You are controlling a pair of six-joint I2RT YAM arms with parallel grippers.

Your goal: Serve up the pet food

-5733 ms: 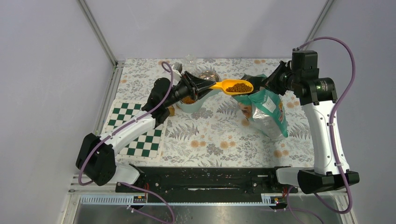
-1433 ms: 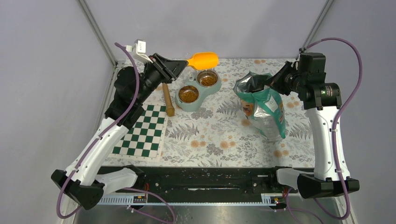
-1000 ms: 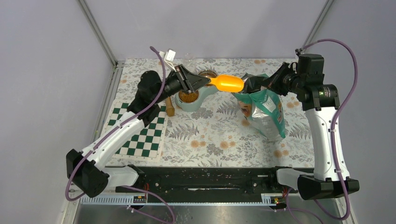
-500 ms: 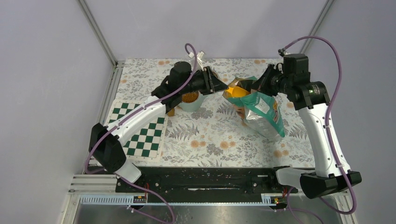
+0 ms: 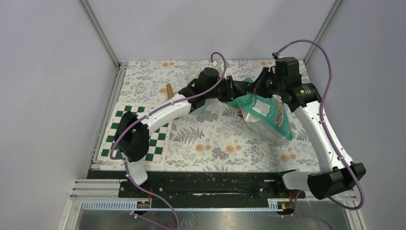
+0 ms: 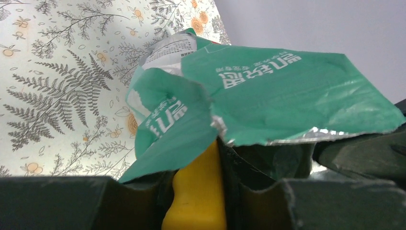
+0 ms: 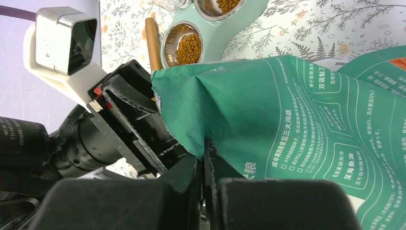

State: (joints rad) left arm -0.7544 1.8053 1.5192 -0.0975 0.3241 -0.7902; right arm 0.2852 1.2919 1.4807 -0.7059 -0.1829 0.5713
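Observation:
My left gripper (image 5: pixel 233 89) is shut on the handle of the orange scoop (image 6: pixel 198 191). The scoop's head is hidden inside the mouth of the teal-and-silver bag (image 5: pixel 264 112). In the left wrist view the torn bag rim (image 6: pixel 268 91) hangs over the handle. My right gripper (image 5: pixel 254 85) is shut on the bag's upper rim (image 7: pixel 306 110) and holds the mouth open, with the bag leaning. The pet food (image 7: pixel 188 48) shows as brown kibble in both steel cups of the mint double bowl (image 7: pixel 225 33). Any kibble in the bag is hidden.
A wooden stick (image 5: pixel 169 89) lies left of the bowl and also shows in the right wrist view (image 7: pixel 153 43). A green-and-white checkerboard (image 5: pixel 129 134) lies at the left on the floral cloth (image 5: pixel 215 143). The left arm covers most of the bowl in the top view.
My left arm swung right from over the bowl and pushed the emptied scoop into the bag's mouth. My right gripper shifted left, still holding the bag rim.

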